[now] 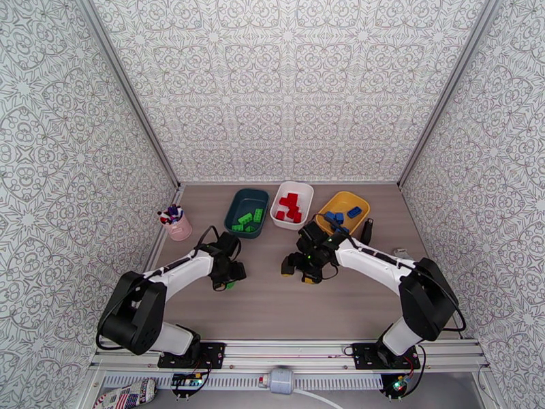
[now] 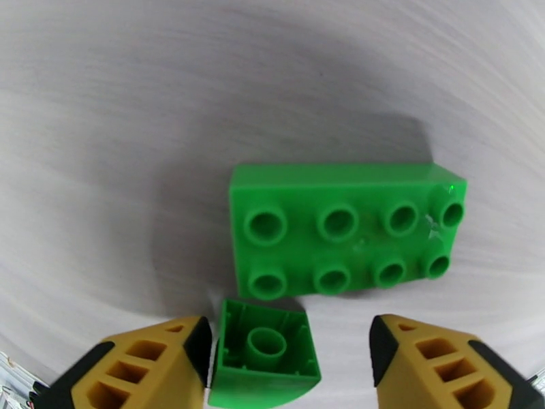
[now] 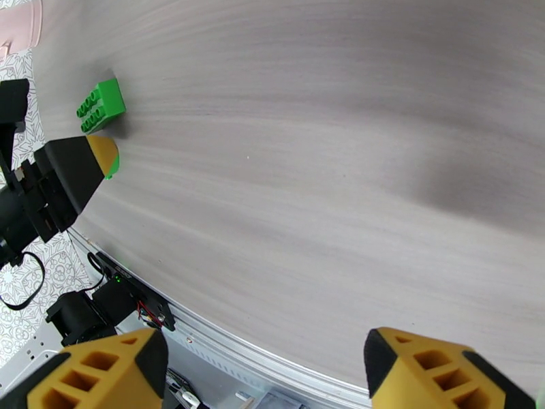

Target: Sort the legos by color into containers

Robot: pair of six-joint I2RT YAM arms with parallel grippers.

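A small green lego (image 2: 266, 362) lies upside down between the fingers of my left gripper (image 2: 289, 349). The left finger touches it and the right finger stands apart, so the jaws are open around it. A long green lego (image 2: 347, 230) lies flat on the table just beyond. From above, my left gripper (image 1: 229, 279) points down at mid-left. My right gripper (image 1: 300, 270) hangs open over bare table, nothing between its fingers (image 3: 109, 369). The dark teal container (image 1: 235, 202) holds green legos, the white container (image 1: 304, 192) red ones, the yellow container (image 1: 340, 197) blue ones.
A pink cup of pens (image 1: 178, 226) stands at the back left, beside the patterned wall. The three trays sit in a row along the back of the table. Patterned walls close in both sides and the rear.
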